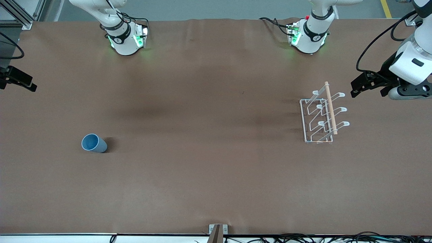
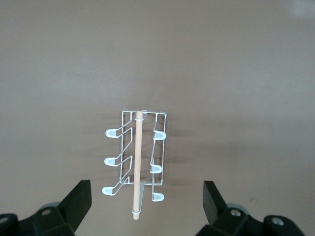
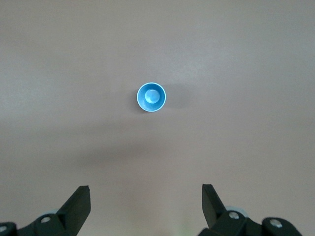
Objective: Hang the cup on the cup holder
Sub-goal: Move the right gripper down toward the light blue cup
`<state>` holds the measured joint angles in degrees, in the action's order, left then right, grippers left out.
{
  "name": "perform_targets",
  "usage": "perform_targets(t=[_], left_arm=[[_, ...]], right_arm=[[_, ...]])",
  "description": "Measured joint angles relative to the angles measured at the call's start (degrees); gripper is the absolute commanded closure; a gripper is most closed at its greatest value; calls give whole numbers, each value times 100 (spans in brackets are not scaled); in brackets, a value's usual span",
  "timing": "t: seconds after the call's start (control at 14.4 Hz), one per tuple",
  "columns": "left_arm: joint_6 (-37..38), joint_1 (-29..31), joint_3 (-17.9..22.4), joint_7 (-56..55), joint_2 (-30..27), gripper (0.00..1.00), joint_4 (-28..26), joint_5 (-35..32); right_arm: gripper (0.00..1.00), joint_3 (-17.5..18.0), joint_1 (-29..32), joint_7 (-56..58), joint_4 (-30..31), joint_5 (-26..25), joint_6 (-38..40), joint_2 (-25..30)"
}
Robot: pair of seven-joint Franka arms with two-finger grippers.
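Observation:
The light-blue cup [image 1: 93, 143] stands upright on the brown table toward the right arm's end; it also shows in the right wrist view [image 3: 151, 97], seen from above. The white wire cup holder [image 1: 323, 116] with its wooden rod stands toward the left arm's end, with nothing on its prongs; it also shows in the left wrist view [image 2: 139, 162]. My left gripper [image 1: 368, 91] is open and empty, up in the air over the table's end beside the holder [image 2: 147, 201]. My right gripper [image 1: 23, 82] is open and empty over the table's other end, well away from the cup [image 3: 146, 201].
The two arm bases [image 1: 125, 40] [image 1: 308, 37] stand along the table's edge farthest from the front camera. A small metal bracket [image 1: 218, 231] and cables [image 1: 303, 238] lie at the edge nearest to it. A metal frame [image 1: 20, 13] stands past the right arm's end.

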<state>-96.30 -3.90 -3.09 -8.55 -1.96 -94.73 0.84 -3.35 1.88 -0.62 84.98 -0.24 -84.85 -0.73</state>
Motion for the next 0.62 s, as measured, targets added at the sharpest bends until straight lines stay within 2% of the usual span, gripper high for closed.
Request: perform_targets(t=[0.48,0.62], left_arm=[[-2,-1,0,0,11,0,0,0],[-2,-2,-1,1,18,0,-1,0]], right_arm=[[0,-1,0,128,31,0,-27,-32],[0,-2,1,172,246,0,-333,-170]])
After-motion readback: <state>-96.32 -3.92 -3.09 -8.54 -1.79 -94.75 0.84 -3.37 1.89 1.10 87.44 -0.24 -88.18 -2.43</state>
